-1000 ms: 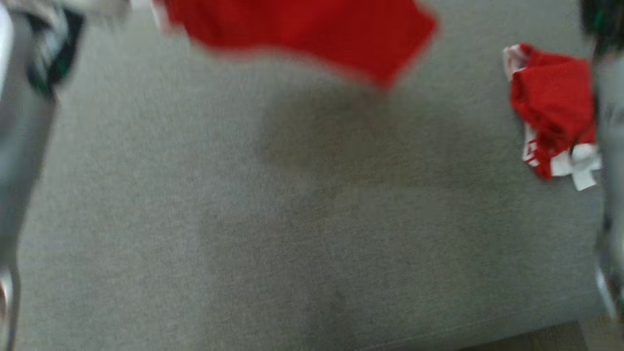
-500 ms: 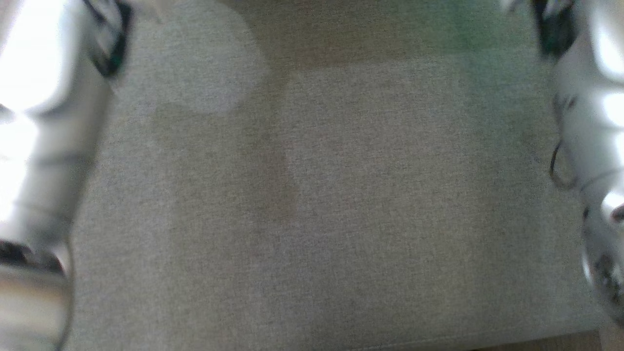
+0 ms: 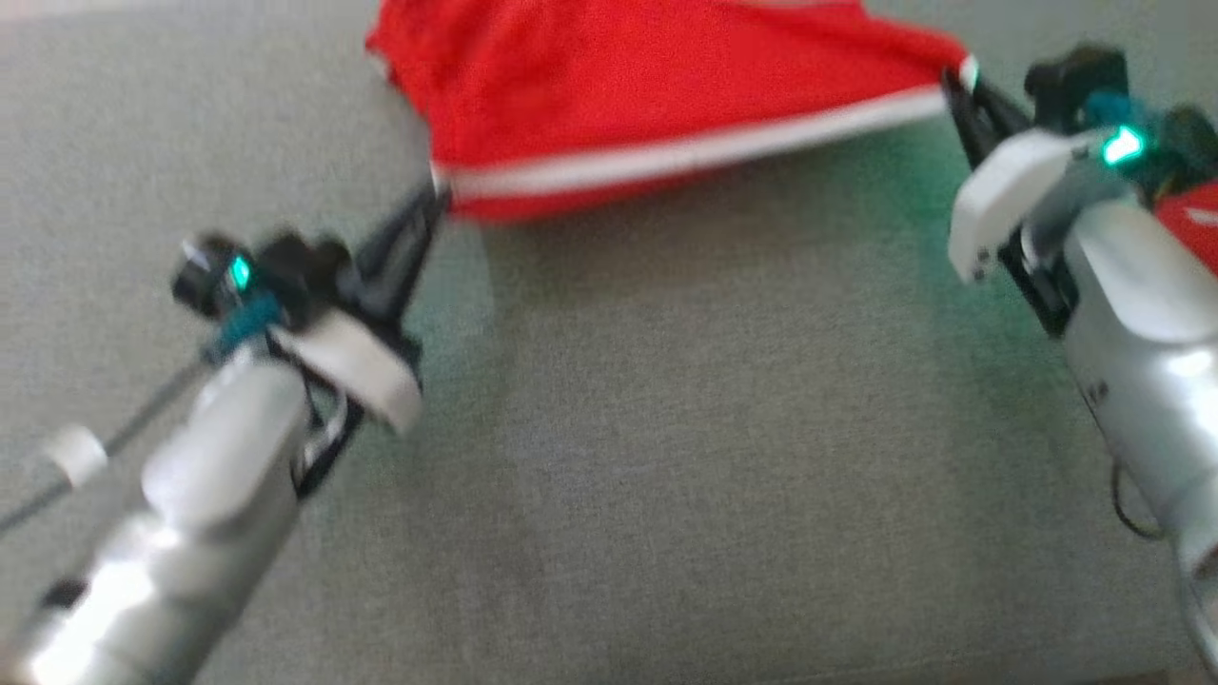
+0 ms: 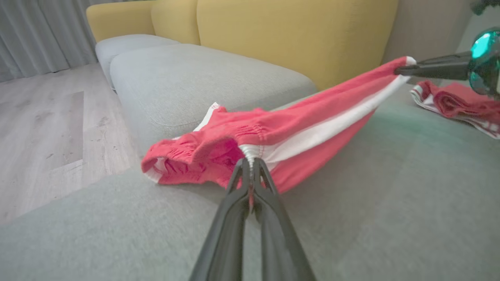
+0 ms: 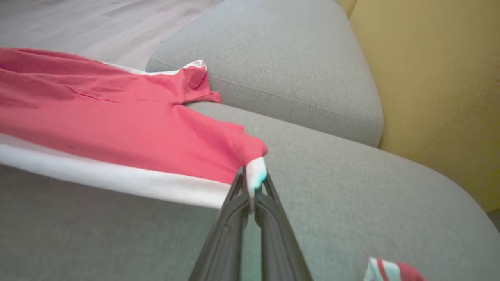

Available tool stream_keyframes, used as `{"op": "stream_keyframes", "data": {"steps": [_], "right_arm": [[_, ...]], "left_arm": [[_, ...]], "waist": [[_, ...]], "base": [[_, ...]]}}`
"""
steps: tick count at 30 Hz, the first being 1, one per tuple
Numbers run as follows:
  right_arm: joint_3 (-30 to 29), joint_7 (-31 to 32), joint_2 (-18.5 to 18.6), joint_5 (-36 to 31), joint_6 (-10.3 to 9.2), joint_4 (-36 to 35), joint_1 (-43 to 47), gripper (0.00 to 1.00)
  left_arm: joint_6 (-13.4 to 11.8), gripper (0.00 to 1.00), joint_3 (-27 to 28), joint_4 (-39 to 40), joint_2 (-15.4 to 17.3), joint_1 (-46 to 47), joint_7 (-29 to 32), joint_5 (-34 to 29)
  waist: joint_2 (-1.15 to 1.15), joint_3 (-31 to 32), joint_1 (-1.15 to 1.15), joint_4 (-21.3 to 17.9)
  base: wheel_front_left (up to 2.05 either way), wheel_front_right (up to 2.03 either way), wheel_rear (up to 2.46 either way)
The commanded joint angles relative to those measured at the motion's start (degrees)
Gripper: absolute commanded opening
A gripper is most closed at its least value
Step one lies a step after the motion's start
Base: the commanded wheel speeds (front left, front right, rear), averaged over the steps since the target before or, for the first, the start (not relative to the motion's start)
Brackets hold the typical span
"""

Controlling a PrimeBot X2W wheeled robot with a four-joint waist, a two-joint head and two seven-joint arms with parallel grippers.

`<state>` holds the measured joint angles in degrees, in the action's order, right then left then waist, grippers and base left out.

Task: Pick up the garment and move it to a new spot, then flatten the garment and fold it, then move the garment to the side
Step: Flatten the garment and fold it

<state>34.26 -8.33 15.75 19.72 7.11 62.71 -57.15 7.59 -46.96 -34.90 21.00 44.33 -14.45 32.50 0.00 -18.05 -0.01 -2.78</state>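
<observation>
We record a domestic living room. In the left wrist view, a sofa's grey seat cushions (image 4: 187,74) stand at 12 o'clock, with yellow back cushions (image 4: 293,35) behind them. Grey curtains (image 4: 39,35) hang at 10 o'clock, above pale wood-plank floor (image 4: 47,117) at 9 o'clock. A red garment (image 4: 312,128) is over the seat

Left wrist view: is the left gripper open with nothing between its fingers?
No, the left gripper is pinched shut on the white-striped edge of the red garment.

Silver forearms (image 3: 219,447), black claws (image 3: 436,190) (image 3: 954,81), teal lights (image 3: 1123,146)
</observation>
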Motion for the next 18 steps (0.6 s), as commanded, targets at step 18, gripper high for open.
{"op": "stream_keyframes", "data": {"steps": [18], "right_arm": [[18.91, 17.54, 29.05, 32.35, 0.37, -34.16, 27.29, 0.00]], "left_arm": [[-2.96, 0.00, -0.54, 13.47, 5.65, -22.72, -0.44, -0.68]], "waist": [[0.00, 17.01, 0.01, -3.07]], "base": [[0.00, 0.00, 0.00]]}}
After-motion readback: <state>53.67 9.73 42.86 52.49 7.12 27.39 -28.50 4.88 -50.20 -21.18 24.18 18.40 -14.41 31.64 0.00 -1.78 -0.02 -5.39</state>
